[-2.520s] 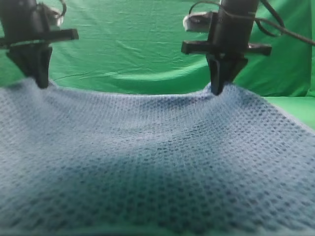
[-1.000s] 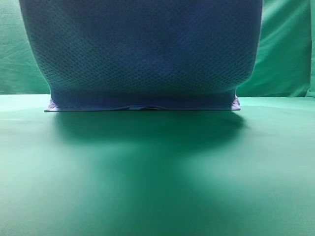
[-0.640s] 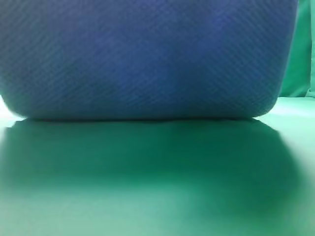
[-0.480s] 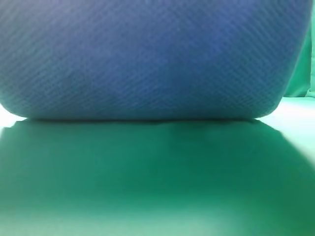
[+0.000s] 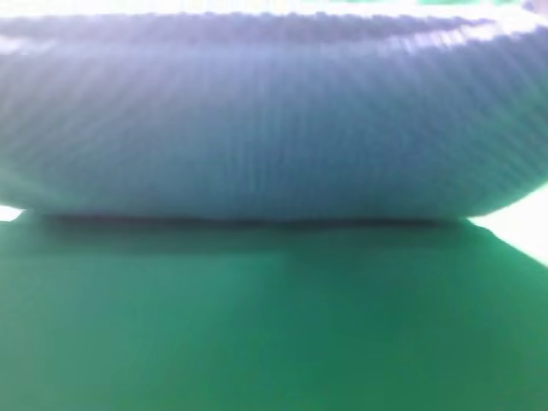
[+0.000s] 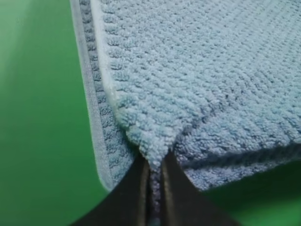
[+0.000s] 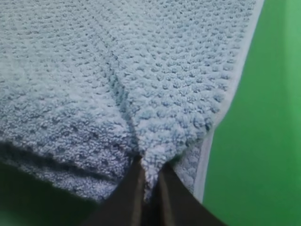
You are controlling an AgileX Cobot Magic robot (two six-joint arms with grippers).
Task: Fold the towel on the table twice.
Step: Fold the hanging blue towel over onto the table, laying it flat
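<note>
The towel is a thick blue-grey waffle-knit cloth that fills the upper half of the exterior high view, blurred and very close to the camera. It hides both arms there. In the left wrist view my left gripper is shut on a corner of the towel, with a lower layer lying under the pinched one. In the right wrist view my right gripper is shut on the other corner of the towel, again over a lower layer. The green table lies below.
Bare green table shows left of the towel's hemmed edge in the left wrist view and right of the hem in the right wrist view. A dark shadow runs under the towel's front fold in the exterior high view.
The towel, first spread flat and pinched at its far corners, was lifted and carried toward the camera. It now looms larger and lower, lit from above.
</note>
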